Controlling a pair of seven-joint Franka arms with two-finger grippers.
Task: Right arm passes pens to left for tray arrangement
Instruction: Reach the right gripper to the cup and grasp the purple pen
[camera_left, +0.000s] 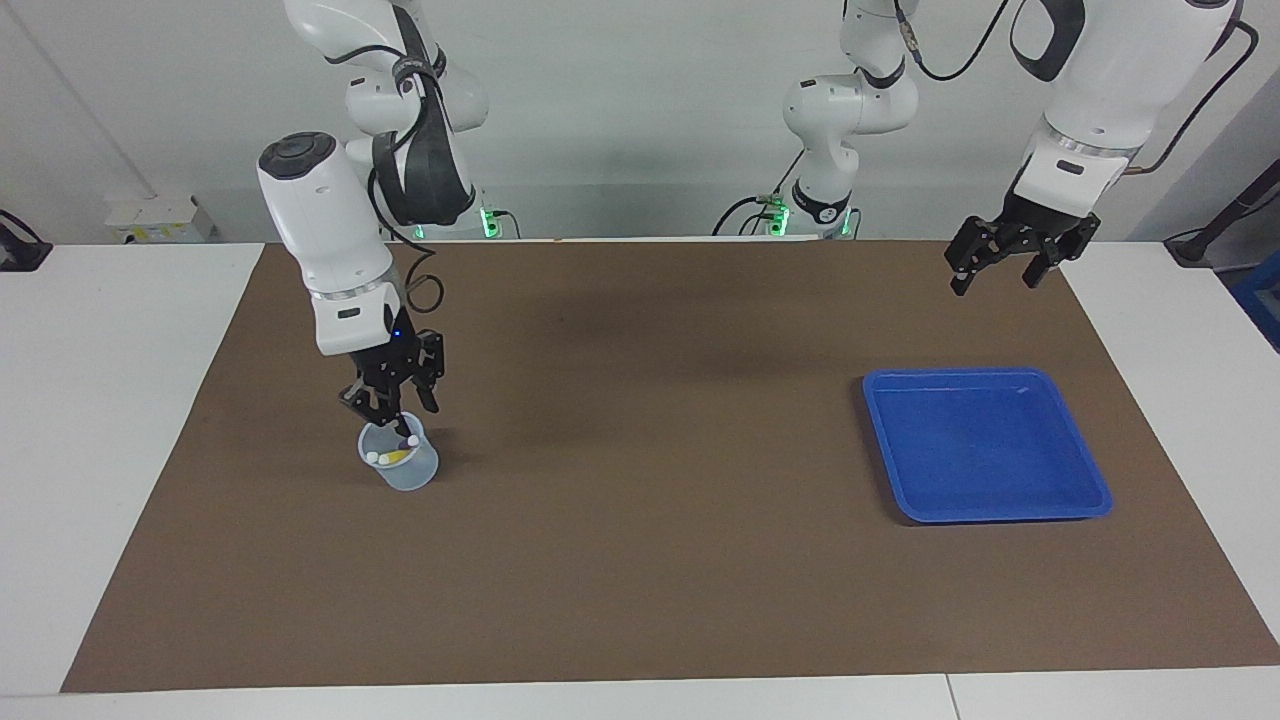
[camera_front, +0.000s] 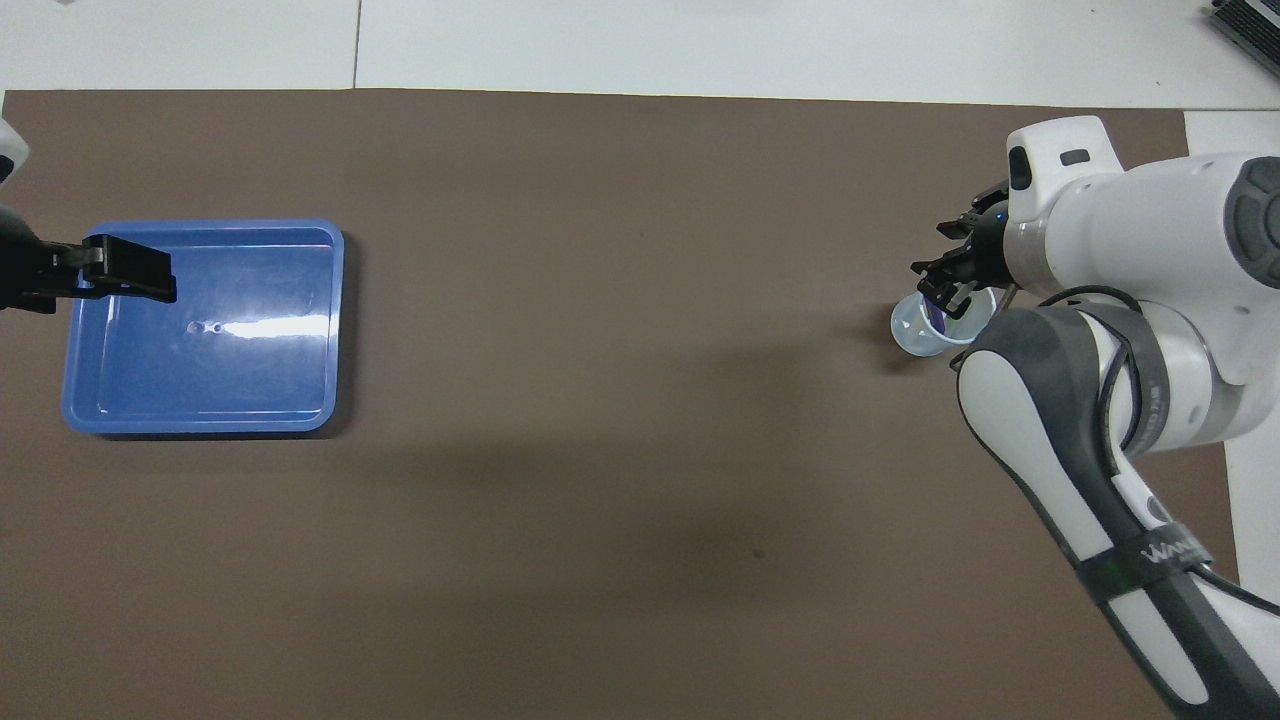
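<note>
A small translucent bluish cup (camera_left: 402, 472) stands on the brown mat toward the right arm's end and holds the pens. A yellow pen (camera_left: 397, 457) and a purple pen (camera_left: 411, 438) show in it, along with pale whitish ends; I cannot make out the green pen. My right gripper (camera_left: 402, 418) is some way above the cup's mouth, right over the purple pen (camera_front: 940, 320). The blue tray (camera_left: 985, 445) lies empty toward the left arm's end. My left gripper (camera_left: 998, 272) hangs open and empty, high over the mat by the tray's edge (camera_front: 200, 232), and waits.
The brown mat (camera_left: 640, 500) covers most of the white table. The right arm's elbow and forearm (camera_front: 1100, 420) hang over the mat's right-arm end, beside the cup (camera_front: 912, 335). Cables and arm bases stand along the robots' edge.
</note>
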